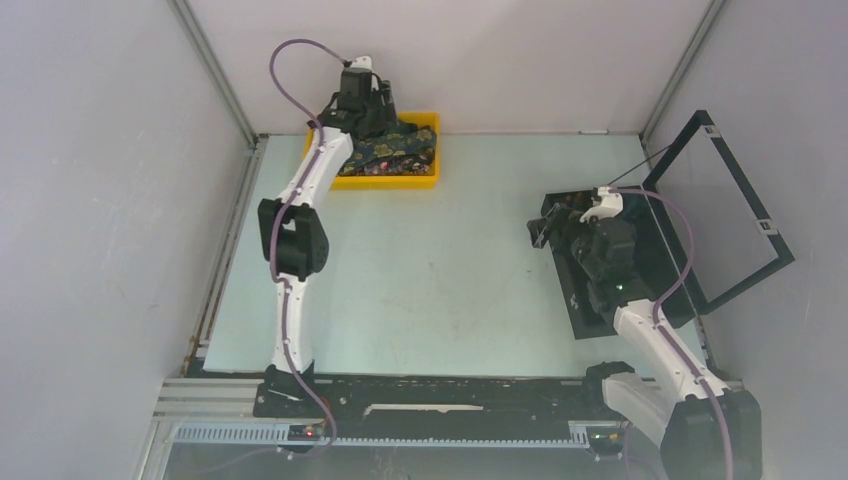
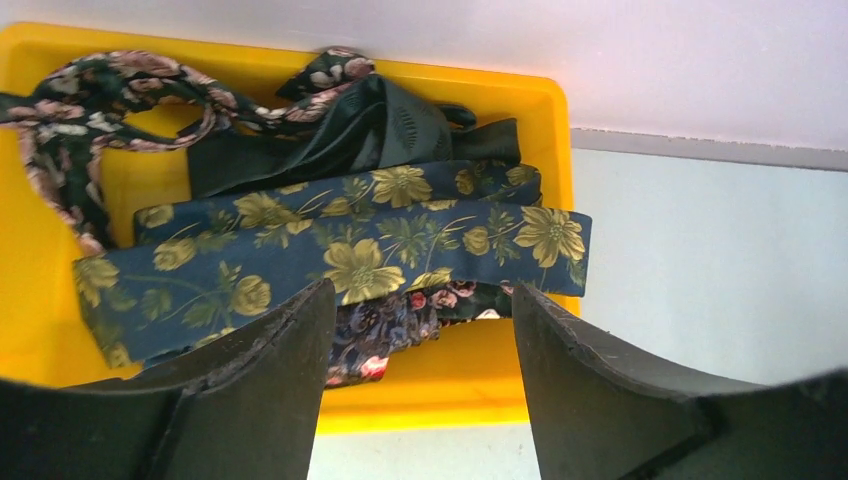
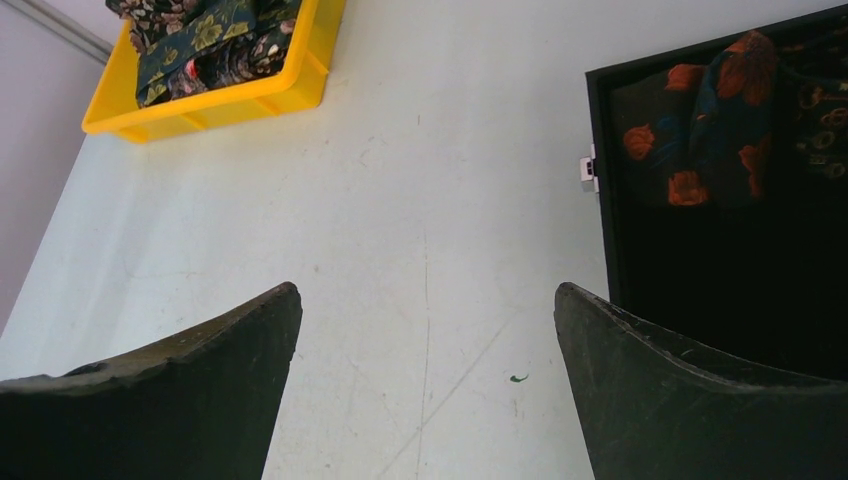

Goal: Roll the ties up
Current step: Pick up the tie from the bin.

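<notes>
Several ties (image 1: pixel 395 150) lie piled in a yellow tray (image 1: pixel 390 182) at the back of the table. In the left wrist view, a navy tie with yellow flowers (image 2: pixel 340 250) lies folded on top. A dark one with pink flowers (image 2: pixel 100 90) loops at the back left, and a purple-patterned one (image 2: pixel 385 325) pokes out underneath. My left gripper (image 2: pixel 422 290) hovers open over the tray's back part, holding nothing. My right gripper (image 3: pixel 428 290) is open above bare table beside the black box (image 3: pixel 700 290). A dark tie with orange-red flowers (image 3: pixel 720 120) sits rolled inside the box.
The black box (image 1: pixel 580 300) lies at the right with its lid frame (image 1: pixel 745 200) standing open toward the right wall. Grey walls close in the table on the left, back and right. The yellow tray (image 3: pixel 210 100) shows far off in the right wrist view.
</notes>
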Controlling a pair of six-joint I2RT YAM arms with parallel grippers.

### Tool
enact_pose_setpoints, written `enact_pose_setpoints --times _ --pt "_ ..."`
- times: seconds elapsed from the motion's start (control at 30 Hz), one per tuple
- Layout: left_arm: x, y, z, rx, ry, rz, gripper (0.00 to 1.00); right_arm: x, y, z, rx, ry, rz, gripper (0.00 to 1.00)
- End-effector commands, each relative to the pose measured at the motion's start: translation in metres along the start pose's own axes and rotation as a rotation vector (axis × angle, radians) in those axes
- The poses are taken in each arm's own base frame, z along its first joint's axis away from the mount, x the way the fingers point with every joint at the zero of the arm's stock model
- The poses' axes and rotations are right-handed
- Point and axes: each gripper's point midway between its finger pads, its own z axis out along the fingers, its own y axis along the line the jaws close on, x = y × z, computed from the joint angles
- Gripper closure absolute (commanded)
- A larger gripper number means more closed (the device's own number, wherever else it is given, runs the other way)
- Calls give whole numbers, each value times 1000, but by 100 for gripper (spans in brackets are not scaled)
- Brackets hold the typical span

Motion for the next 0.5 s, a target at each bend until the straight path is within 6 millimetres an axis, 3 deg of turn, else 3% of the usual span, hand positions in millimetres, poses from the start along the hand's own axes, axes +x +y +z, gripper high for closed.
enact_pose_setpoints --times 0.0,0.27,0.47 --pt "-24 -27 6 51 -93 55 27 -20 15 4 -61 -37 2 0" --pt "8 -69 37 169 -69 131 17 -17 16 5 -82 -19 23 0" --pt "24 -79 48 139 -56 295 14 -15 16 6 -88 -5 32 0"
